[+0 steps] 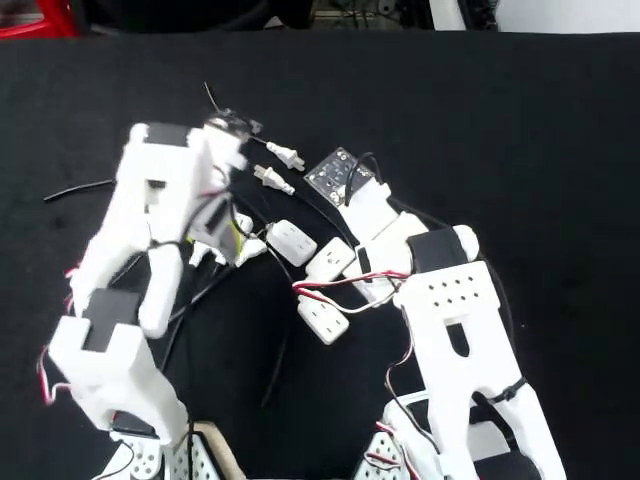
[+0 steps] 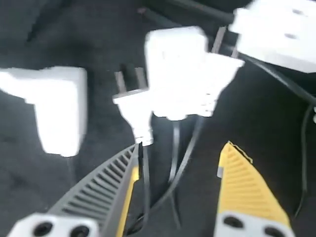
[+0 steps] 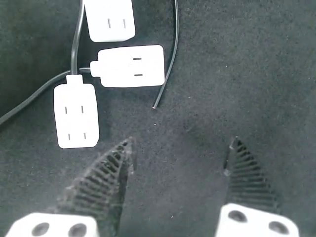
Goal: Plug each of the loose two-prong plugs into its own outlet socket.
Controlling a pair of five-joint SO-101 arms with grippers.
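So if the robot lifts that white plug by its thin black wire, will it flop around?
Probably. The plug looks small and light, and its wire is thin, so it would likely dangle and swing. The plug's body looks hard, so pinching that should hold steadier.

The left arm (image 1: 140,250) and right arm (image 1: 460,330) are white printed plastic with black servo blocks (image 1: 437,248) and red, white and black wires (image 1: 345,288). The left gripper (image 2: 181,148) has a grey ribbed finger (image 2: 106,180) and a yellow ribbed finger (image 2: 242,182). The right gripper (image 3: 182,143) has dark ribbed triangular fingers (image 3: 106,177). The white finger mounts (image 3: 54,227) carry paired screw holes.
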